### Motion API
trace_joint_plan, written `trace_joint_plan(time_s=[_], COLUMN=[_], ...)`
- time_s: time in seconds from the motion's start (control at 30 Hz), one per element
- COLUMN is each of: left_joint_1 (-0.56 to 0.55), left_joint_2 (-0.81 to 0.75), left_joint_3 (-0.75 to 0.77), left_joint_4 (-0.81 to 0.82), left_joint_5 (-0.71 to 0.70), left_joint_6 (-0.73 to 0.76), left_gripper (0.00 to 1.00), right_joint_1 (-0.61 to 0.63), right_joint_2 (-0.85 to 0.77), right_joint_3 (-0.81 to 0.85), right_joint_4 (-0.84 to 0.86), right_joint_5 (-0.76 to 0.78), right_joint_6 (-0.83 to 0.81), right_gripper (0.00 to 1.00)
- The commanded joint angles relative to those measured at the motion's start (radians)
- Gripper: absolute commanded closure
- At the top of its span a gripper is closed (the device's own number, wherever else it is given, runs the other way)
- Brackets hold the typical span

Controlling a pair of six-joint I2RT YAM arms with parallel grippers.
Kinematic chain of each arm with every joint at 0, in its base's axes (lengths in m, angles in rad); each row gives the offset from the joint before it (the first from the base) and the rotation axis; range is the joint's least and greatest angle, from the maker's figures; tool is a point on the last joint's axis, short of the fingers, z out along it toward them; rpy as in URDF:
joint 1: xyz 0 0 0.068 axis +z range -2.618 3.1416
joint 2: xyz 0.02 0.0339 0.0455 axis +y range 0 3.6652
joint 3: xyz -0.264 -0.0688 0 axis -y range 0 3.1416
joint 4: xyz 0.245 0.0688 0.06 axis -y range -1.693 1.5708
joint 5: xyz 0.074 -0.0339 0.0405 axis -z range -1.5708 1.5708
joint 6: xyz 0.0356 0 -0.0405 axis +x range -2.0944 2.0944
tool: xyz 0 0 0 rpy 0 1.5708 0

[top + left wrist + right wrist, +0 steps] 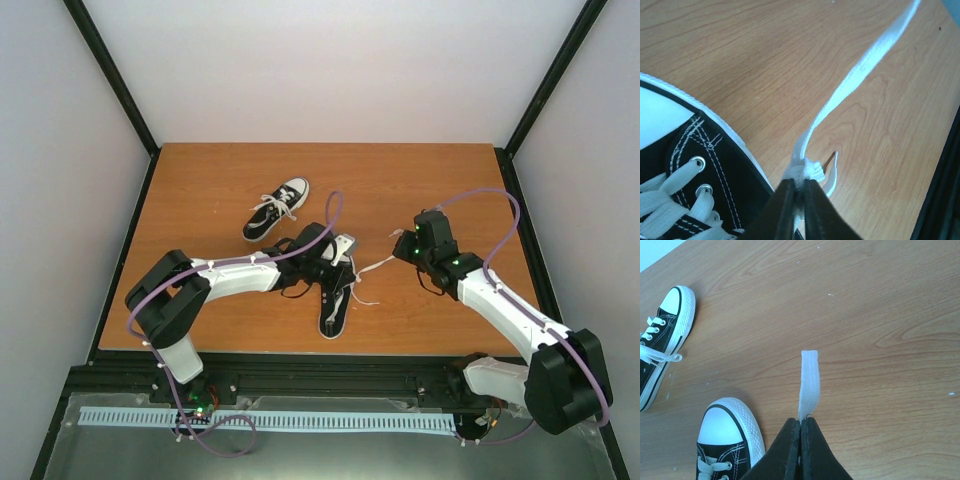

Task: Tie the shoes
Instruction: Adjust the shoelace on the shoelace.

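Two black canvas shoes with white toe caps lie on the wooden table. The near shoe (335, 302) (695, 170) (726, 442) is beside both grippers; the far shoe (276, 209) (662, 335) lies behind it to the left. My left gripper (344, 250) (800, 181) is shut on a bunched part of the near shoe's white lace (860, 75), just beside the toe. From there the lace runs taut up and to the right. My right gripper (404, 248) (801, 419) is shut on a lace end (809, 382) that sticks out past its tips, right of the toe cap.
A loose lace strand (365, 298) trails on the table right of the near shoe. The table's black right rim (940, 190) is far from the left gripper. Black frame posts and pale walls stand round the table (450, 180).
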Motion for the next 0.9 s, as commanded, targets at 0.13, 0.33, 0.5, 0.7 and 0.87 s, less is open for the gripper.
trace_joint_plan(time_s=[0.13, 0.33, 0.5, 0.7, 0.87], left_joint_1=[-0.007, 0.031, 0.078, 0.12, 0.129], left_joint_2=[-0.129, -0.275, -0.314, -0.373, -0.372], left_joint_3=[-0.05, -0.175, -0.216, -0.283, -0.277], left_joint_4=[0.039, -0.017, -0.029, 0.013, 0.028], left_joint_5=[-0.131, -0.21, -0.116, -0.09, -0.02], left_joint_6=[-0.052, -0.158, -0.204, -0.247, -0.22], left_gripper=[0.99, 0.99, 0.99, 0.98, 0.97], right_joint_1=[-0.008, -0.009, -0.008, -0.008, -0.008], right_joint_2=[0.032, 0.083, 0.13, 0.144, 0.106], right_joint_3=[0.02, 0.02, 0.018, -0.018, -0.07], right_joint_4=[0.03, 0.041, 0.049, 0.033, 0.056], right_joint_5=[-0.021, 0.005, 0.011, 0.062, 0.033], right_joint_6=[-0.026, -0.015, -0.006, 0.004, -0.01], right_gripper=[0.97, 0.97, 0.97, 0.93, 0.62])
